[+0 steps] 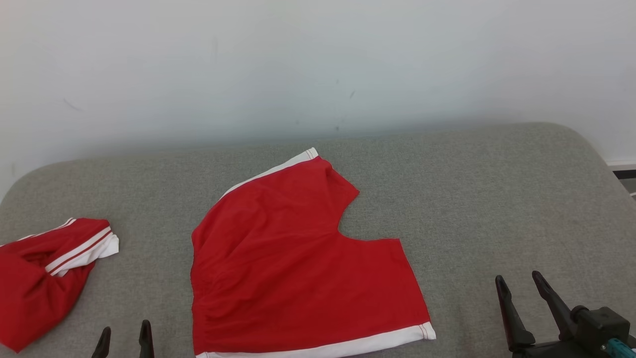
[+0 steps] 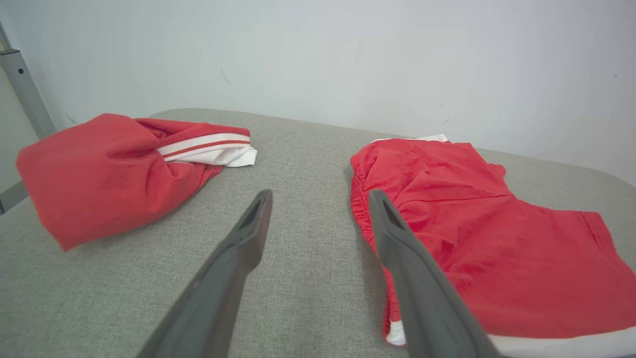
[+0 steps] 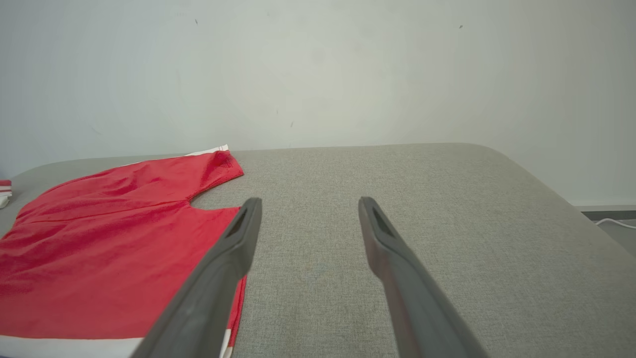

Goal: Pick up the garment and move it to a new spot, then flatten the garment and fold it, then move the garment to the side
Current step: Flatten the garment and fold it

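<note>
Red shorts (image 1: 288, 258) lie spread flat at the middle of the grey, fabric-covered counter (image 1: 497, 199). Their gathered waistband faces the robot's left, and the notch between the two legs opens toward the far right. White bands run along the far-left edge and along the near edge. In the head view a crumpled red garment (image 1: 39, 278) with red-and-white striped trim lies well apart from the shorts, at the counter's left edge. The left tool (image 1: 124, 338) shows at the bottom of the head view, between the two garments; its fingers stand wide apart and hold nothing. In the left wrist view one finger of this tool crosses the waistband edge of the shorts, but whether it touches the cloth cannot be told. The right tool (image 1: 518, 278) sits at the lower right, over bare counter just beside the near leg of the shorts; its fingers are likewise spread wide and empty. A plain pale wall (image 1: 318, 64) rises behind the counter. In the left wrist view a grey metal post (image 2: 20, 84) stands at the far left.
</note>
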`<state>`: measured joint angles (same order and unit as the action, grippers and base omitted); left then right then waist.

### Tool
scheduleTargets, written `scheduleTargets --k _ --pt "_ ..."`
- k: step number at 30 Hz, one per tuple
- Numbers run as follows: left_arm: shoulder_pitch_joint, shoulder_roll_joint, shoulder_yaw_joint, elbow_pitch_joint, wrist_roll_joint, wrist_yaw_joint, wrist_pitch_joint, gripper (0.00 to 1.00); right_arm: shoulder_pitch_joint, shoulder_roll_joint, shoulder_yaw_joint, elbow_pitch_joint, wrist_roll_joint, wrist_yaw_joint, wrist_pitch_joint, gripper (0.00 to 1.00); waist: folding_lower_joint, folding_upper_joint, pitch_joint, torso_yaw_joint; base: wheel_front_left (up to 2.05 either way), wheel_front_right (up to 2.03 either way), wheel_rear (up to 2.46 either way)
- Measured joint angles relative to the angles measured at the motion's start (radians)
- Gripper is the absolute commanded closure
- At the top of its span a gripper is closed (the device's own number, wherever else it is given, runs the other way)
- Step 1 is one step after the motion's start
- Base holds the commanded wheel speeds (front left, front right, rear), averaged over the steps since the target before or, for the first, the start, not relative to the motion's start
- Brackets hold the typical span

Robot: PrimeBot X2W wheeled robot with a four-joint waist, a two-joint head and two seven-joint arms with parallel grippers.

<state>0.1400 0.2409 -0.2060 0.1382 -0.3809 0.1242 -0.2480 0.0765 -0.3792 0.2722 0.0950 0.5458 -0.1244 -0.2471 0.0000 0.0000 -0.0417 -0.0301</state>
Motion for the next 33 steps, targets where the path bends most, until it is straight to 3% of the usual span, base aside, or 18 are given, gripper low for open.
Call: scheduleTargets --k 33 --pt "0.020 -0.056 0.052 -0.088 0.117 0.000 0.125 0.00 0.021 0.064 -0.064 -0.025 -0.092 0.000 0.060 0.00 0.0000 0.0000 0.003 0.009 0.00 0.00 0.00"
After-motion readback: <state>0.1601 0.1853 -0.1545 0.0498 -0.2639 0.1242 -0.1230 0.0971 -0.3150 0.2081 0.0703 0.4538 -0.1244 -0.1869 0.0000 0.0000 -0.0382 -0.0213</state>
